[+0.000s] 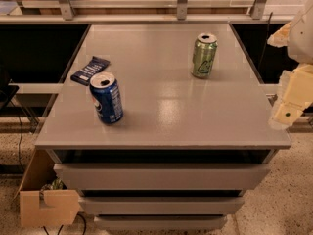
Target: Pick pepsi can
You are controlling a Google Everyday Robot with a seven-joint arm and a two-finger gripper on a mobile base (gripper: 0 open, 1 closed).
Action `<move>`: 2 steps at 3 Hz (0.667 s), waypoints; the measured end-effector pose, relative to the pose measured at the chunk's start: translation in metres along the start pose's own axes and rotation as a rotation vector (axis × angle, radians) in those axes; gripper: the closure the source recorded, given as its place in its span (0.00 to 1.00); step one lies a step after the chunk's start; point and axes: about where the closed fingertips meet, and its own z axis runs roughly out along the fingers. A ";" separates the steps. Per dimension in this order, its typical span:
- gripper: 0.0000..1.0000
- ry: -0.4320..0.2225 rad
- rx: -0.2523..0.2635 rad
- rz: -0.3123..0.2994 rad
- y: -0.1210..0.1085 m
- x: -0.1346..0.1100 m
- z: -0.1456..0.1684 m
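The pepsi can (106, 98) is blue with a silver top and stands upright on the grey table top (166, 106), near its front left. My gripper (288, 109) is a cream-coloured body at the right edge of the view, beside the table's right side and far from the can. Nothing is seen in it.
A green can (204, 56) stands upright at the back right of the table. A flat dark-blue packet (90, 69) lies at the left edge behind the pepsi can. Drawers (161, 176) sit under the top. A cardboard box (44, 204) is on the floor at the front left.
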 end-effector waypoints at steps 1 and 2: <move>0.00 0.000 0.000 0.000 0.000 0.000 0.000; 0.00 -0.061 -0.010 0.018 -0.001 -0.004 0.001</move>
